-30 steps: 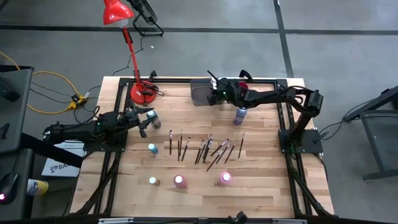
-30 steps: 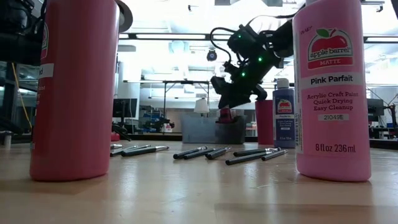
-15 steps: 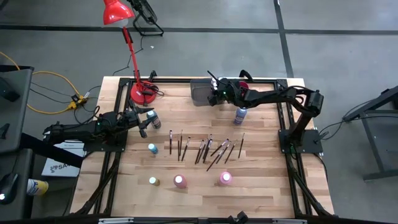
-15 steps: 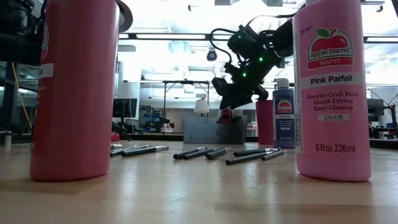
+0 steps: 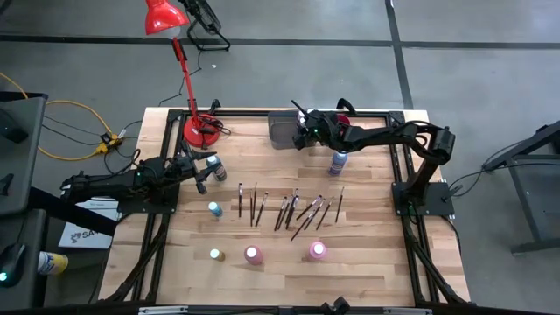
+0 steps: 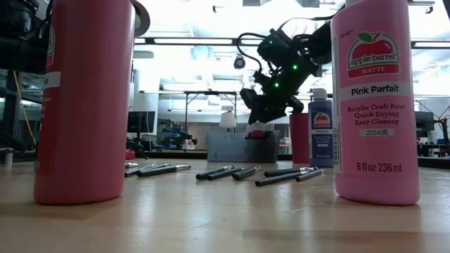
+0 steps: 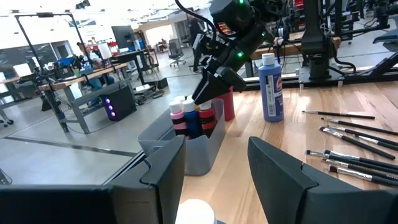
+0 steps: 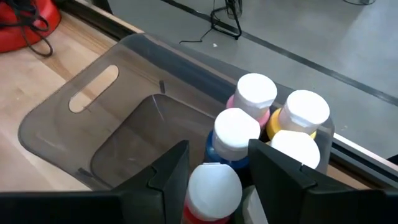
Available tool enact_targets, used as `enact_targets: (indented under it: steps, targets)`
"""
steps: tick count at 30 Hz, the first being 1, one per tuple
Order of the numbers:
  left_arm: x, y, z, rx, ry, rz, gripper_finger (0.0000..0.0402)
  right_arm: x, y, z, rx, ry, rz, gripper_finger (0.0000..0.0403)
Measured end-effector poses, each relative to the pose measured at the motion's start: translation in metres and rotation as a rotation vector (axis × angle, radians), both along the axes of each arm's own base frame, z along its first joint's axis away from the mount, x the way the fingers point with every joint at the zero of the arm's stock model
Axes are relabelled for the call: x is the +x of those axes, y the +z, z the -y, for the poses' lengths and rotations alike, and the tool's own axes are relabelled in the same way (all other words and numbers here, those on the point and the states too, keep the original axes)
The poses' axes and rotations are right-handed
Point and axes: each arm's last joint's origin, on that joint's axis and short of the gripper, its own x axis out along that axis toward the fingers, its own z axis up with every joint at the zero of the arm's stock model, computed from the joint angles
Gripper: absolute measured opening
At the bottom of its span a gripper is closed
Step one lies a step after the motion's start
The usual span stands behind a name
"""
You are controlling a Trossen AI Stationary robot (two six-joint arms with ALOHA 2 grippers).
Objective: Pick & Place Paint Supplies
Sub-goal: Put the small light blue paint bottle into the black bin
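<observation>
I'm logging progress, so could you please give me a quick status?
Right gripper open above grey bin, red bottle just placed. Left gripper open and empty, above white-capped bottle. Nothing in the way.

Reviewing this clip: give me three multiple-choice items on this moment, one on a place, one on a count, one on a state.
1. Where is the right gripper?
A. over the grey bin
B. over the brushes
C. beside the lamp

2. How many pink bottles stand at the table's near edge?
A. one
B. two
C. four

3. How do the right gripper's jaws stand?
A. clamped on a brush
B. apart, holding nothing
C. shut on the blue bottle

Answers: 1 A, the high view puts it over the bin. 2 B, two pink caps there. 3 B, the right wrist view shows empty fingers above the binned bottles.
</observation>
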Motion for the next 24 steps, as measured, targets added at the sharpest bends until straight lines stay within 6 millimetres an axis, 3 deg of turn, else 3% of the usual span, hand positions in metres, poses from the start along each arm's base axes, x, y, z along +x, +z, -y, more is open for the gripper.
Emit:
enact_targets:
  steps: [18, 24]
  targets:
    - [0.0, 0.0, 0.0, 0.0, 0.0, 0.0, 0.0171, -0.008, 0.027, -0.005, -0.024, 0.071, 0.025, 0.0168]
    - [0.0, 0.0, 0.0, 0.0, 0.0, 0.0, 0.0171, -0.018, 0.044, -0.019, 0.022, 0.146, 0.01, 0.0167]
